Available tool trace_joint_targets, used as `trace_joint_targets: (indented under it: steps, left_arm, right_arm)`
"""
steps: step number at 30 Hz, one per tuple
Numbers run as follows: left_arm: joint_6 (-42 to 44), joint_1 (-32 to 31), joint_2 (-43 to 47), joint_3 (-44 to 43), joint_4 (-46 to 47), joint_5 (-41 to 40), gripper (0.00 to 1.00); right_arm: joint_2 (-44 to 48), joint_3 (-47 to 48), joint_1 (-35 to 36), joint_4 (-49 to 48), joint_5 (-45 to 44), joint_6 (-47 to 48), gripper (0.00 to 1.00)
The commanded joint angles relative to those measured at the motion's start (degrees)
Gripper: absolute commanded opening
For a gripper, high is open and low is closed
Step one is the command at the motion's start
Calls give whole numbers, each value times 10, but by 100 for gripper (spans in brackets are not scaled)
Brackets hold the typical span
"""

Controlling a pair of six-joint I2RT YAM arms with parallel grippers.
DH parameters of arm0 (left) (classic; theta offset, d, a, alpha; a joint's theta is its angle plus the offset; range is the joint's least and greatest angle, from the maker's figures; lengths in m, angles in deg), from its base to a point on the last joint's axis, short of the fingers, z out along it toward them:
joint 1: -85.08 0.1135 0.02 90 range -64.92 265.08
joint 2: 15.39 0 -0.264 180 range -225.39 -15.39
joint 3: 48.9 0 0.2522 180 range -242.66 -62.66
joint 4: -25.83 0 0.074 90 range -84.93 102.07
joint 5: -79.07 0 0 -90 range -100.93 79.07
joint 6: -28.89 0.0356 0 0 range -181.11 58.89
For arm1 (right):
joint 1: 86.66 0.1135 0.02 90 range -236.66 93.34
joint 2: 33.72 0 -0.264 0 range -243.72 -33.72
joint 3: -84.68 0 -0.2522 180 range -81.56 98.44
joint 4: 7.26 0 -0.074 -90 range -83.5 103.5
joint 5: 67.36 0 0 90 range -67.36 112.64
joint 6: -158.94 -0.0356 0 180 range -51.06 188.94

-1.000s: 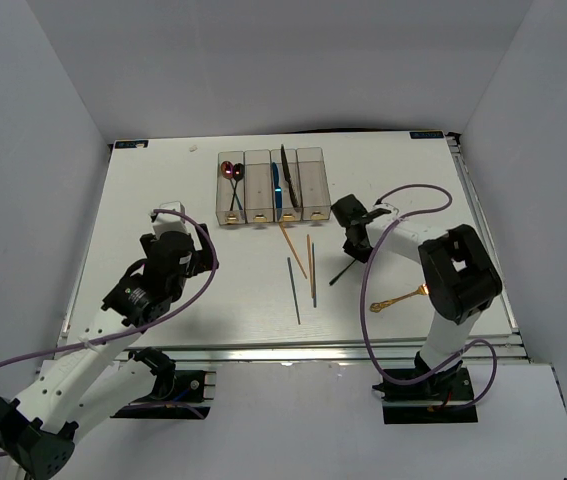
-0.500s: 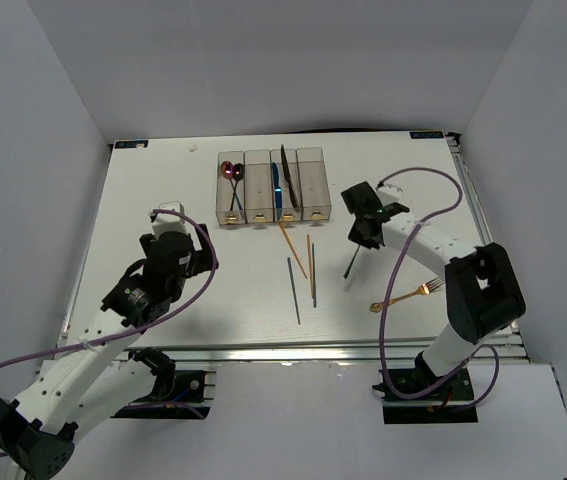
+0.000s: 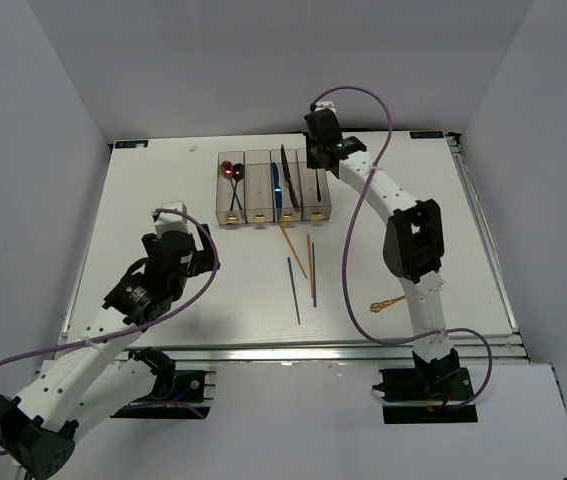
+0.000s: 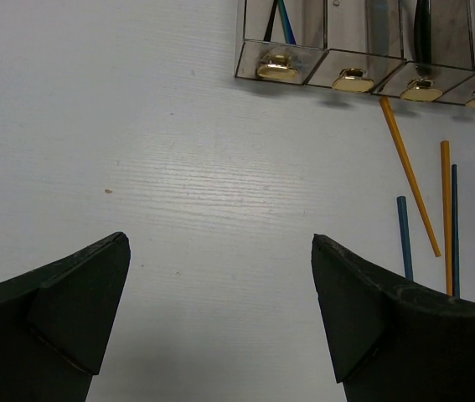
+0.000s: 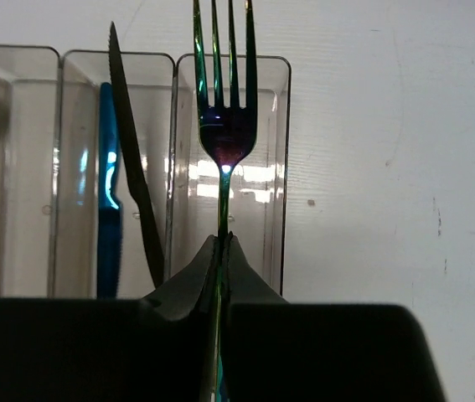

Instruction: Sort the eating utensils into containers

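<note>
One iridescent fork [image 5: 224, 134] | slim, purple-green sheen | pinched between right fingers [image 5: 185, 289] over rightmost bin [image 5: 260, 226] | left fingers [image 4: 69, 293] spread

Top cam: fixed, high behind the arm bases, looking down on the whole table [image 3: 163, 190]. Left wrist: raised, well above the tabletop, facing the near ends of the containers [image 4: 363, 42]. Right wrist: tight over the containers [image 5: 285, 167], looking along the fork [image 5: 224, 126]. All three views share the containers [image 3: 260, 185].
</note>
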Motion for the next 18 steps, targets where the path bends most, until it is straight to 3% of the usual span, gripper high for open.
trace_joint_targets:
  steps: [1, 5, 8, 10, 11, 13, 14, 16, 18]
  left_arm:
    - [5, 0, 0, 4, 4, 8, 98]
    - [7, 0, -5, 4, 5, 14, 98]
    - [8, 0, -6, 4, 5, 15, 98]
    - [9, 0, -6, 4, 6, 16, 98]
    - [9, 0, -6, 4, 7, 20, 98]
    - [10, 0, -8, 4, 7, 22, 98]
    - [10, 0, -8, 4, 7, 23, 98]
    - [11, 0, -8, 4, 7, 23, 98]
    - [11, 0, -7, 4, 7, 23, 98]
  right_arm:
    - [-34, 62, -4, 12, 15, 66, 0]
    - [-66, 112, -6, 0, 34, 81, 0]
    - [-66, 90, -7, 0, 34, 69, 0]
    - [-50, 54, -8, -17, 37, 61, 13]
    - [-46, 33, -8, -28, 42, 58, 30]
    - [-44, 41, -9, -13, 42, 48, 46]
    - [-43, 41, -9, -6, 39, 41, 46]
    - [-29, 51, -9, 7, 36, 34, 80]
    - [-8, 46, -10, 23, 34, 19, 81]
